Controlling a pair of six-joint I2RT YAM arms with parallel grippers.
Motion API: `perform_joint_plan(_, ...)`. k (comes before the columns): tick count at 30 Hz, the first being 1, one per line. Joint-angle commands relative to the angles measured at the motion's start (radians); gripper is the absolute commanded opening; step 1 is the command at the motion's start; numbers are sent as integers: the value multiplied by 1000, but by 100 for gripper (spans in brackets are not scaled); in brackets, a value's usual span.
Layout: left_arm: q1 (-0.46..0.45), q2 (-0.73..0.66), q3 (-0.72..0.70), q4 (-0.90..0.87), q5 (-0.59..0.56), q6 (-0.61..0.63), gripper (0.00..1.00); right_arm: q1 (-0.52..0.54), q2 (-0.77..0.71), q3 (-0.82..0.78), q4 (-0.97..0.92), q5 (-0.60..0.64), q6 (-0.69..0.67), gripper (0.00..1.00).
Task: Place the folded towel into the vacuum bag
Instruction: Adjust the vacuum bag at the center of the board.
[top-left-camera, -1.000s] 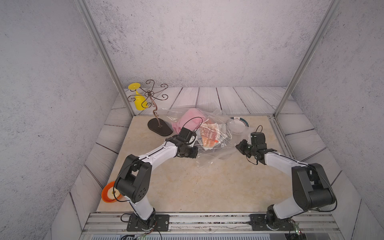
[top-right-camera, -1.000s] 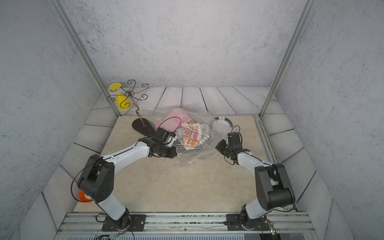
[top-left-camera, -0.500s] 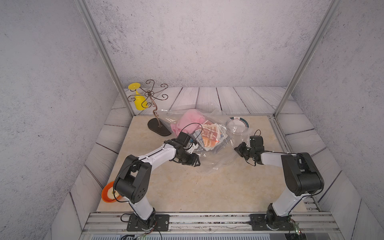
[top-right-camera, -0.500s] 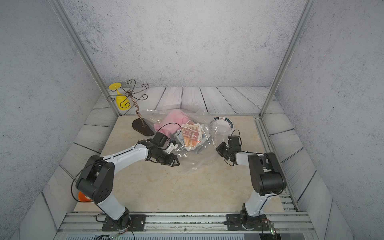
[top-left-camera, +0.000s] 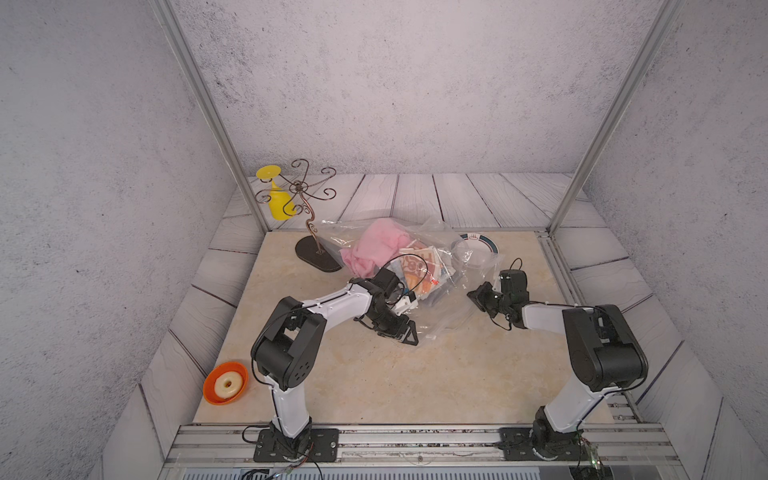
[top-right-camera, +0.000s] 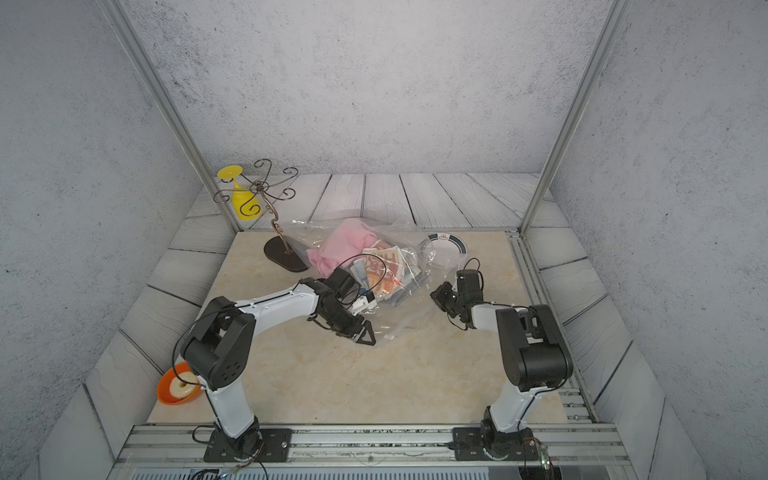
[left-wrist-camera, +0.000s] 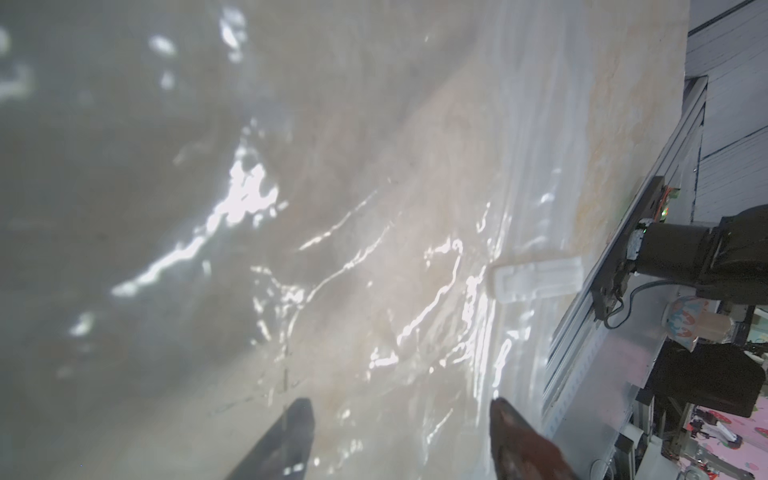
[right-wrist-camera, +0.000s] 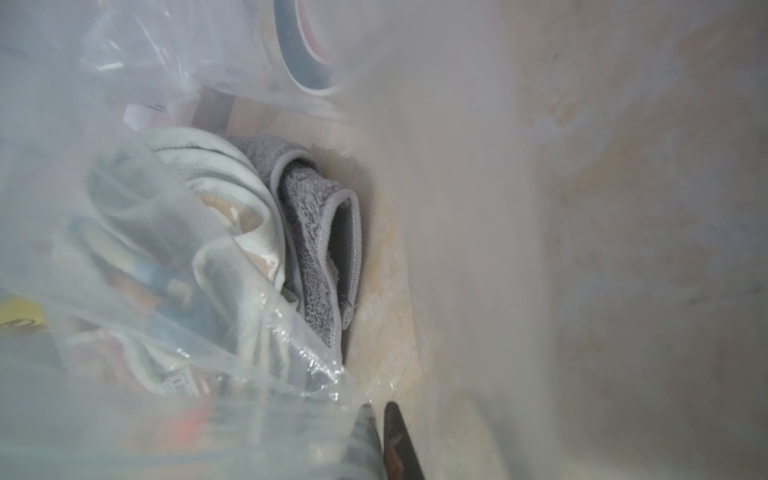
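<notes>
My left claw (left-wrist-camera: 401, 440) is spread over the bag (top-left-camera: 449, 307), gripping nothing. My right claw (right-wrist-camera: 380, 432) is pressed together, pinching the bag's film. The grey towel (right-wrist-camera: 316, 249) lies inside the bag, against a patterned cloth (right-wrist-camera: 216, 174).

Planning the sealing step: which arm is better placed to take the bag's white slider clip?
Probably left: the left gripper is open with the slider clip ahead; the right gripper is shut, across the vacuum bag.
</notes>
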Motion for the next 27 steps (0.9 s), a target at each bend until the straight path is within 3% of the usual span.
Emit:
perform_joint_plan(1, -10, 56, 58, -9, 20, 6, 53, -1, -19, 1, 40, -26, 21, 10)
perform_joint_plan(4, -10, 100, 93, -10, -24, -17, 19, -2, -21, -2, 53, -33, 39, 10)
perform_joint_plan(7, -10, 116, 112, -1, -40, -29, 0, -1, -28, 3, 37, -20, 28, 10)
perform_joint_plan(12, -11, 83, 94, 43, -69, -39, 0, -16, -68, 30, -88, 55, -20, 13)
perform_joint_plan(15, -16, 52, 81, 88, -97, -47, 0, -17, -115, 33, -151, 65, -61, 39)
perform_joint_plan(18, -18, 30, 68, 174, -113, -88, 0, -10, -184, 9, -205, 53, -93, 52)
perform_joint_plan(21, -18, 50, 94, 230, -110, -143, 0, 14, -261, -15, -283, 16, -143, 56)
perform_joint_plan(27, -17, 117, 186, 255, -106, -223, 0, 119, -391, 25, -514, -58, -384, 57)
